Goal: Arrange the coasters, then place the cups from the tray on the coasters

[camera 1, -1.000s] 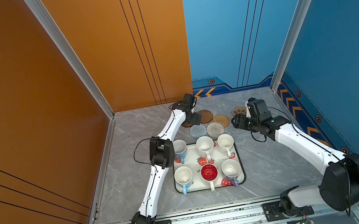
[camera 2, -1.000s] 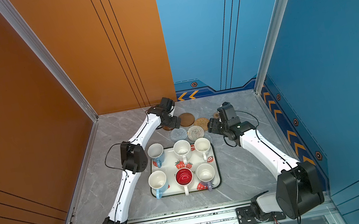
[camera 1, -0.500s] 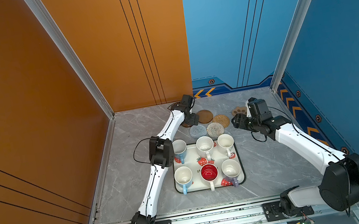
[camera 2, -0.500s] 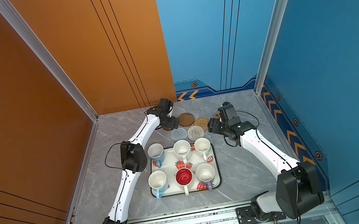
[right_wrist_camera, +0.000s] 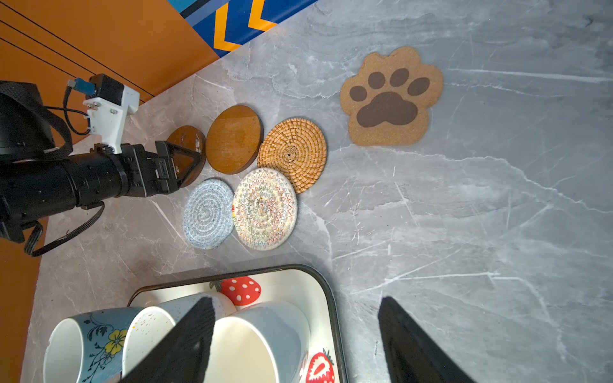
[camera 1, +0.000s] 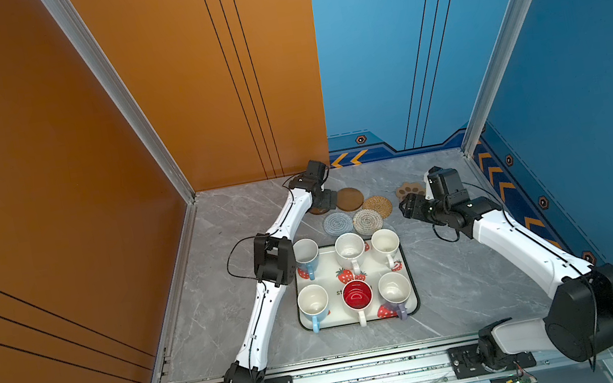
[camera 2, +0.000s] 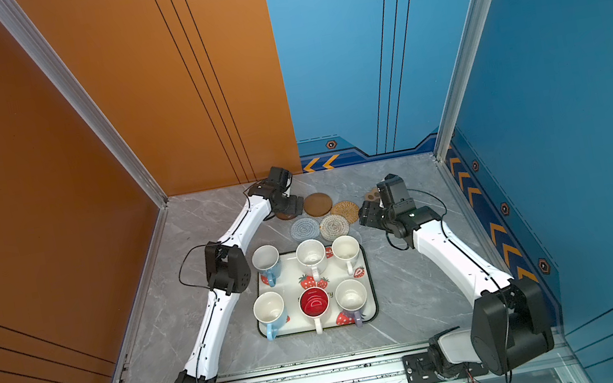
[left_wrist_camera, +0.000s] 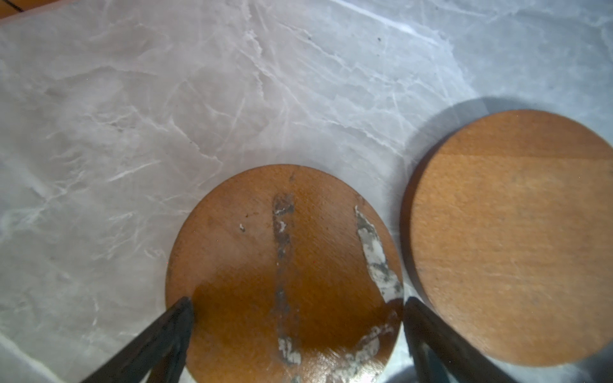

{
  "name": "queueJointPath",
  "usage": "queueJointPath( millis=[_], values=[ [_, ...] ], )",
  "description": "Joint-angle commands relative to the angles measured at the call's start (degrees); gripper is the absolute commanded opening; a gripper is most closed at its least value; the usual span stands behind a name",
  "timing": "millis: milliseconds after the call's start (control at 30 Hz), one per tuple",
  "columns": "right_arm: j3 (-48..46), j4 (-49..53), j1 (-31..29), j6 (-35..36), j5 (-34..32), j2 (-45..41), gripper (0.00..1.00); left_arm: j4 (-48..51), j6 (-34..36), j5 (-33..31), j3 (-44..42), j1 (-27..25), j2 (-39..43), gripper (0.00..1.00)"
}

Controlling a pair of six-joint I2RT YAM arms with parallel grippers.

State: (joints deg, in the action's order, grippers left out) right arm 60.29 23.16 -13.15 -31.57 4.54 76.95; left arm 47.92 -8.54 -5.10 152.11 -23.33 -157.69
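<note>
brown wood, scuffed with pale streaks: this disc coaster [left_wrist_camera: 285, 258] is lying flat on the bench [left_wrist_camera: 149, 99] at the left end of the coasters [camera 1: 367, 220], directly under the left gripper [left_wrist_camera: 298, 301], whose fingers [left_wrist_camera: 159, 338] are standing spread wide, one off each side of its rim, pinching nothing. the second brown disc [left_wrist_camera: 510, 238] is sitting just beside it. the right gripper [right_wrist_camera: 295, 301], also spread and empty, is hovering by the tray [right_wrist_camera: 292, 287] corner, facing the paw-print coaster [right_wrist_camera: 391, 99], so the left arm is much nearer.

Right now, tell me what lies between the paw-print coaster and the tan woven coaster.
Nothing: only bare marble table separates the paw-print coaster from the tan woven coaster, clearest in the right wrist view.
</note>
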Motion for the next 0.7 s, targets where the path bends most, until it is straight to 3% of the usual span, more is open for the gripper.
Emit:
queueJointPath(
  millis=[0,433,667],
  values=[
    [0.4,1.3,0.3,0.1,1.1,-1.1,0.77,2.0,-3.2,-0.2,-3.3,1.9,0.0,0.97],
    [0.1,1.0,0.1,0.0,1.4,-1.0,0.77,4.4,-5.9,0.0,-12.7,4.4,5.8,0.96],
    [-0.1,0.9,0.1,0.0,1.4,-1.0,0.77,4.4,-6.8,0.8,-8.8,3.0,9.0,0.96]
  ],
)
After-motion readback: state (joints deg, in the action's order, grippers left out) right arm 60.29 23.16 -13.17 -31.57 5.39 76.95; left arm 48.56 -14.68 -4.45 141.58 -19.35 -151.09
